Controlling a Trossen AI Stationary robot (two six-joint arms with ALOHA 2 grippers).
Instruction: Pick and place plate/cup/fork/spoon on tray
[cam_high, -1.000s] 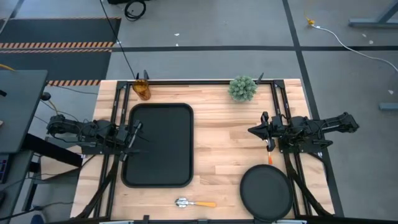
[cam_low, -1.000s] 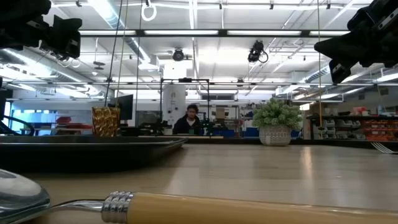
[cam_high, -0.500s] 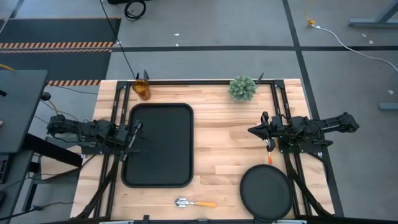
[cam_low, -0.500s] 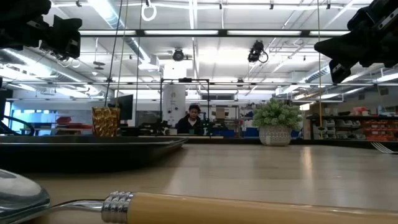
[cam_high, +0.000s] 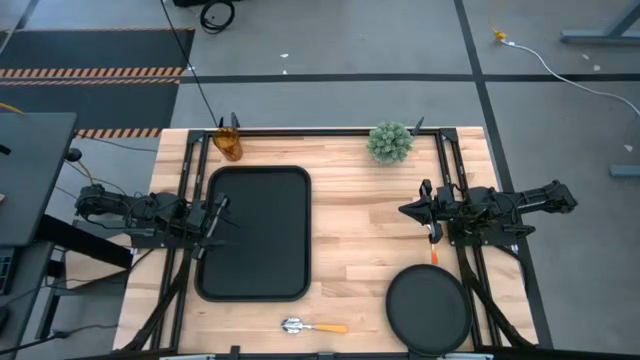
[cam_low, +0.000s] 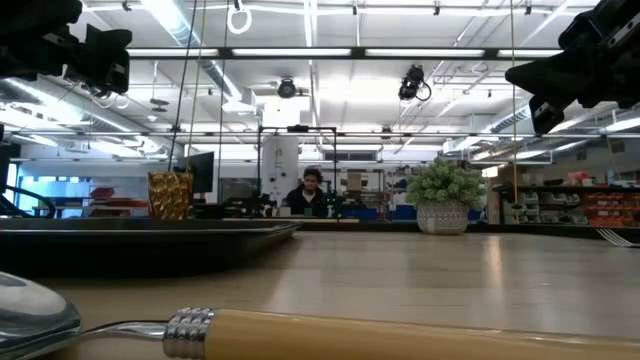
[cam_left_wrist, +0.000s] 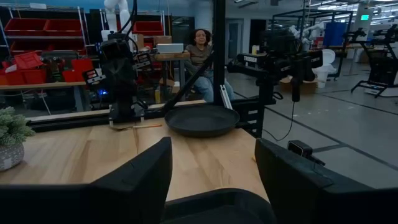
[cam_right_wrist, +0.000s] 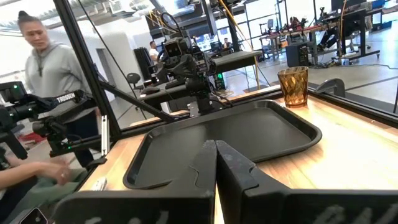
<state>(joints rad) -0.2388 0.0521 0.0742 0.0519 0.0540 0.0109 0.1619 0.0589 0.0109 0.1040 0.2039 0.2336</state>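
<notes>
The black rectangular tray (cam_high: 253, 232) lies flat at the table's left, also in the right wrist view (cam_right_wrist: 230, 134). The amber cup (cam_high: 229, 143) stands upright behind it at the far edge. The round dark plate (cam_high: 429, 310) lies at the near right. The spoon (cam_high: 313, 326) lies at the near edge, bowl to the left. The fork's orange handle (cam_high: 434, 250) lies on the table under my right arm. My left gripper (cam_left_wrist: 211, 180) is open and empty above the tray's left rim. My right gripper (cam_right_wrist: 216, 162) is shut and empty, raised above the table's right half.
A spiky green potted plant (cam_high: 390, 142) stands at the far edge, right of centre. Bare wood lies between tray and plate. Black frame rails run along the table's sides. People show in the room beyond the table (cam_right_wrist: 43, 62) (cam_low: 312, 190).
</notes>
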